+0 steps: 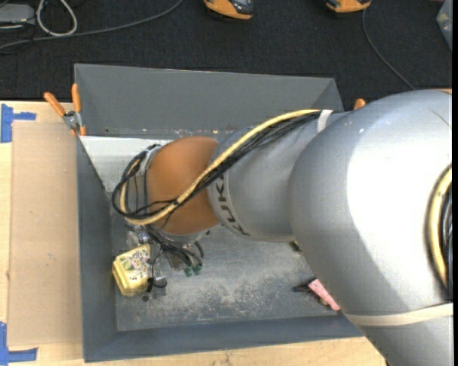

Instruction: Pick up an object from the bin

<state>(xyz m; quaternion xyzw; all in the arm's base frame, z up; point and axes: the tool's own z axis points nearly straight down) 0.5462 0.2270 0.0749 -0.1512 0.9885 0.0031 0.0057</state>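
Note:
My gripper [159, 264] hangs low in the bin's front left part, under the arm's orange cover. A small yellow and silver thing [130, 273] lies on the bin floor at its left side, touching or nearly touching it. Whether the gripper is round this thing I cannot tell. A small dark and green piece [191, 268] lies just to the right of the gripper.
A pink stick-like thing with a dark tip [320, 292] lies at the front right of the bin, partly under the arm. The big grey arm covers the right half of the bin. The bin's left wall stands close to the yellow thing.

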